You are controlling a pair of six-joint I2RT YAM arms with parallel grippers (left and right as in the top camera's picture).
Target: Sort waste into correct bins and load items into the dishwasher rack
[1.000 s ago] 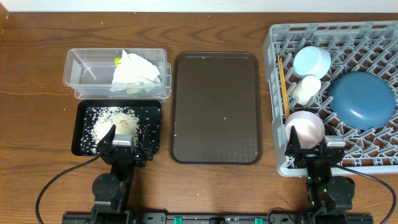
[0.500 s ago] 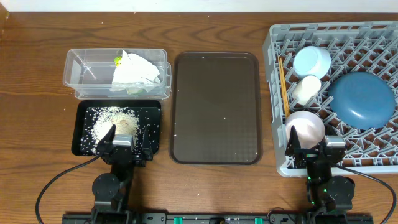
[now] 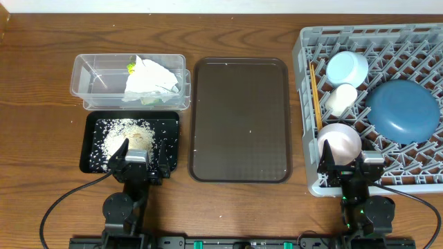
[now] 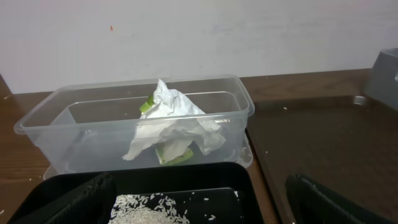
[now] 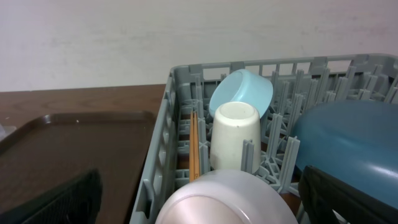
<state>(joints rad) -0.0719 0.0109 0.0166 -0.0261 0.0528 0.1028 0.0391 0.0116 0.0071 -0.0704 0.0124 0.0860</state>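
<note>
1. Both arms sit idle: the left end effector (image 3: 138, 158) and the right end effector (image 3: 349, 162) are spread wide and empty (neither has stirred in the last second).
2. Left of the brown serving tray (image 3: 240, 117), the napkin (image 3: 151, 79) and wrapper (image 3: 130, 67) lie in the clear tub (image 3: 93, 76), and the rice (image 3: 128, 135) is in the black tray (image 3: 90, 164).
3. Right of it, the dishwasher rack (image 3: 304, 104) holds the blue dish (image 3: 403, 111), light-blue bowl (image 3: 346, 68), pinkish bowl (image 3: 339, 142), cup (image 3: 341, 99) and chopsticks (image 3: 314, 97).
4. Nothing has shifted, so the task looks finished.
</note>
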